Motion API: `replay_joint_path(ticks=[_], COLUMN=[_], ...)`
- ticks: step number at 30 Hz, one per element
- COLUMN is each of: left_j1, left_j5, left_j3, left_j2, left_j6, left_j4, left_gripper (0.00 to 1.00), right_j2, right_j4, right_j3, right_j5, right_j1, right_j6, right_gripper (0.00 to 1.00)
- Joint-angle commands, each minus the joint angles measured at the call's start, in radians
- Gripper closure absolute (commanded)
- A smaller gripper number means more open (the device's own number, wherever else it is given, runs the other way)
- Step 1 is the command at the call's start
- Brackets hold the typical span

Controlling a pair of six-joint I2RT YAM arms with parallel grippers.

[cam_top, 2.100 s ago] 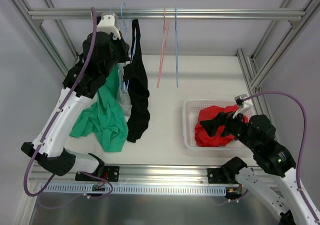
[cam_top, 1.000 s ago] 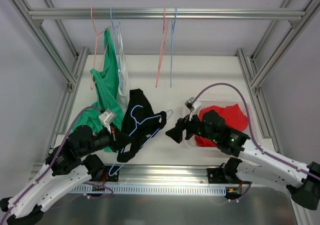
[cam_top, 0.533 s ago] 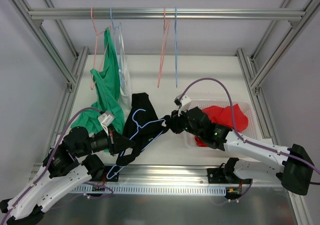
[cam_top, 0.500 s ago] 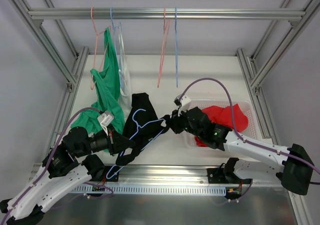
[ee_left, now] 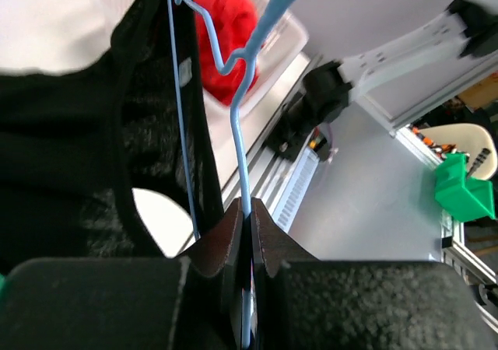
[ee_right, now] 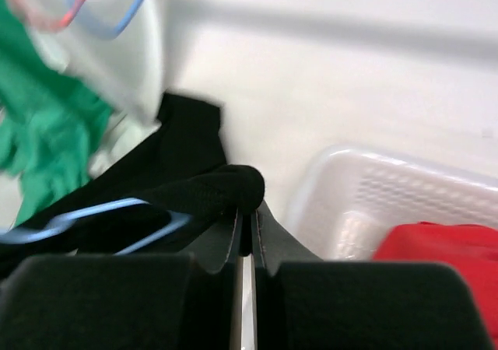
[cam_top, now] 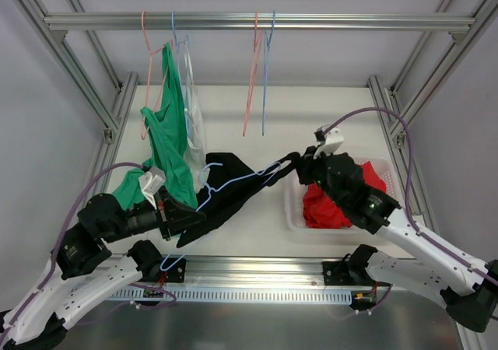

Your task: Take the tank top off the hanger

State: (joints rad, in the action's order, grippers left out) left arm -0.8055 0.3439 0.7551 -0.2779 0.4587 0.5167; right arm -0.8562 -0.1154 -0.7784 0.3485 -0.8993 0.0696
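Over the near bench (cam_top: 327,124), the tank top (cam_top: 226,202) is stretched on the hanger (ee_left: 236,132). Its fabric, likely soft and light, is pinched at one end by the right tool (ee_right: 247,210); the hanger, thin and likely stiff, is pinched by the left tool (ee_left: 249,210).

The left gripper (ee_left: 246,210) fills the bottom of the frame, its two dark fingers (ee_left: 219,237) pressed together on the wire of the blue hanger (ee_left: 236,132). From the pinch point the wire rises, kinks, and runs out at the top edge. A second thin run of the same wire lies against the black tank top (ee_left: 78,132), which covers the left half. Behind are a pale tabletop (ee_left: 62,15), a red garment (ee_left: 226,19) in a white basket (ee_left: 286,43), a slotted metal rail (ee_left: 292,198), and a green block (ee_left: 463,190) at far right.
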Motion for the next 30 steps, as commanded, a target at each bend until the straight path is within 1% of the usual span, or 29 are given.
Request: replay_joint_path(ticks=[1,3,4,5,7,8,10,11,12,13,14,15,16,18,19,20,21,22,23,24,27,28,29,30], left_j1=[-0.008,-0.008,-0.008,-0.008,-0.008,-0.008,-0.008,-0.008,-0.008,-0.008,-0.008,-0.008,-0.009,-0.009,-0.015,-0.020,-0.023,-0.027,-0.034,-0.038,-0.054,-0.054,-0.052,-0.052], left_j5=[0.092,0.182,0.208,0.249,0.256,0.244,0.190,0.158,0.080,0.040,0.012,-0.043,-0.069,-0.098,-0.147,-0.167,-0.192,-0.238,-0.255,-0.269,-0.328,-0.336,-0.374,-0.381], left_j3=[0.124,0.159,0.167,0.174,0.174,0.155,0.104,0.048,0.029,0.018,0.021,0.026,0.032,0.058,0.067,0.078,0.084,0.087,0.092,0.093,0.061,0.046,0.015,0.006], left_j2=[-0.024,-0.040,-0.062,-0.078,-0.124,-0.136,-0.161,-0.168,-0.181,-0.220,-0.248,-0.276,-0.340,-0.407,-0.472,-0.504,-0.530,-0.576,-0.592,-0.601,-0.595,-0.586,-0.580,-0.567], left_j6=[-0.106,-0.126,-0.133,-0.135,-0.126,-0.121,-0.103,-0.104,-0.106,-0.114,-0.127,-0.138,-0.146,-0.158,-0.166,-0.172,-0.178,-0.180,-0.181,-0.186,-0.219,-0.229,-0.233,-0.238], left_j4=[-0.122,-0.190,-0.266,-0.308,-0.398,-0.520,-0.695,-0.874,-0.953,-1.013,-1.115,-1.164,-1.211,-1.338,-1.372,-1.409,-1.467,-1.491,-1.507,-1.517,-1.535,-1.570,-1.586,-1.590], left_gripper=[1.00,1.00,1.00,1.00,1.00,1.00,1.00,1.00,1.00,1.00,1.00,1.00,1.00,1.00,1.00,1.00,1.00,1.00,1.00,1.00,1.00,1.00,1.00,1.00], right_j2=[-0.003,-0.024,-0.030,-0.035,-0.029,-0.024,0.008,0.017,0.028,0.054,0.066,0.080,0.100,0.105,0.105,0.108,0.108,0.106,0.100,0.092,0.043,0.033,0.016,-0.024], right_j4=[-0.092,-0.118,-0.130,-0.151,-0.171,-0.184,-0.184,-0.182,-0.178,-0.158,-0.138,-0.116,-0.074,-0.052,-0.043,-0.021,-0.014,-0.012,-0.009,-0.004,0.043,0.092,0.108,0.140], right_j3=[-0.091,-0.169,-0.200,-0.263,-0.321,-0.364,-0.384,-0.389,-0.381,-0.369,-0.351,-0.305,-0.282,-0.248,-0.217,-0.199,-0.181,-0.147,-0.128,-0.108,-0.035,-0.015,0.019,0.031], right_j5=[-0.002,-0.063,-0.090,-0.147,-0.209,-0.280,-0.374,-0.417,-0.481,-0.511,-0.558,-0.584,-0.617,-0.696,-0.709,-0.710,-0.691,-0.669,-0.646,-0.599,-0.579,-0.574,-0.566,-0.537], right_j1=[0.117,0.119,0.120,0.122,0.125,0.126,0.126,0.125,0.126,0.125,0.123,0.123,0.123,0.105,0.091,0.073,0.021,-0.005,-0.033,-0.077,-0.139,-0.151,-0.162,-0.179], right_j6=[-0.010,-0.042,-0.053,-0.060,-0.060,-0.062,-0.039,-0.024,-0.008,0.027,0.042,0.061,0.090,0.101,0.104,0.101,0.095,0.085,0.081,0.078,0.087,0.094,0.104,0.113], right_gripper=[1.00,1.00,1.00,1.00,1.00,1.00,1.00,1.00,1.00,1.00,1.00,1.00,1.00,1.00,1.00,1.00,1.00,1.00,1.00,1.00,1.00,1.00,1.00,1.00])
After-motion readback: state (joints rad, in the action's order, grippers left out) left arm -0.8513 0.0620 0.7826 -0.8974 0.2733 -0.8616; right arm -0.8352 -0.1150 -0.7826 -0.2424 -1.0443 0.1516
